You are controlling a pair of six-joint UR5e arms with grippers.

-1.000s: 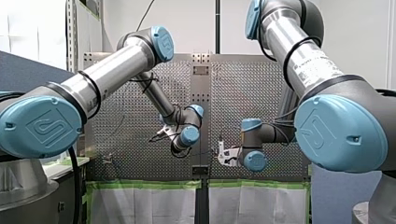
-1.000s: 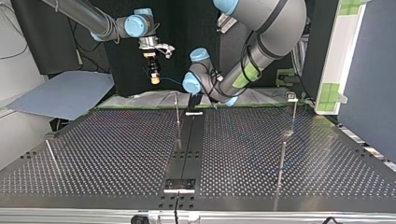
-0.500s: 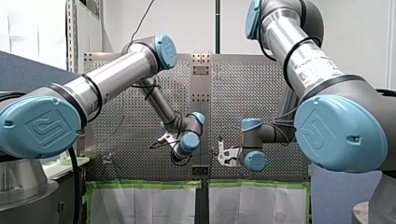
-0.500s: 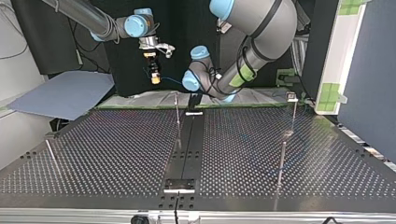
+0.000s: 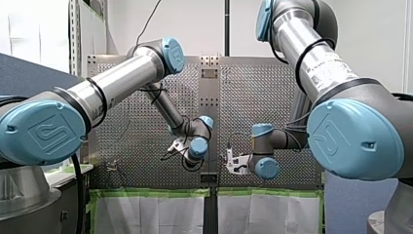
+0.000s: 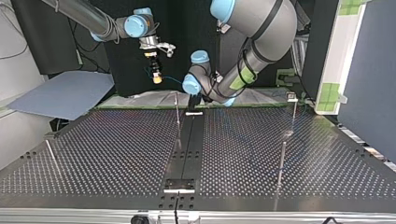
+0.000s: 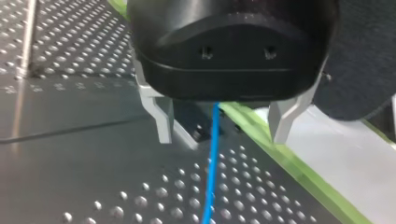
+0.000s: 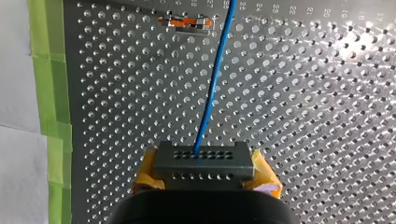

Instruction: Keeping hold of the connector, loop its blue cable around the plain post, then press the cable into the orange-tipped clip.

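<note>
Near the table edge [image 8: 66, 116], right gripper [image 8: 204, 176] holds connector [image 8: 203, 159].

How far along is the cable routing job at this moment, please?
Done: my right gripper grips the connector. In hand: my left gripper is open, its fingers either side of the blue cable. Left: looping the cable around the post and pressing it into the orange-tipped clip, which it runs beside, not in.
</note>
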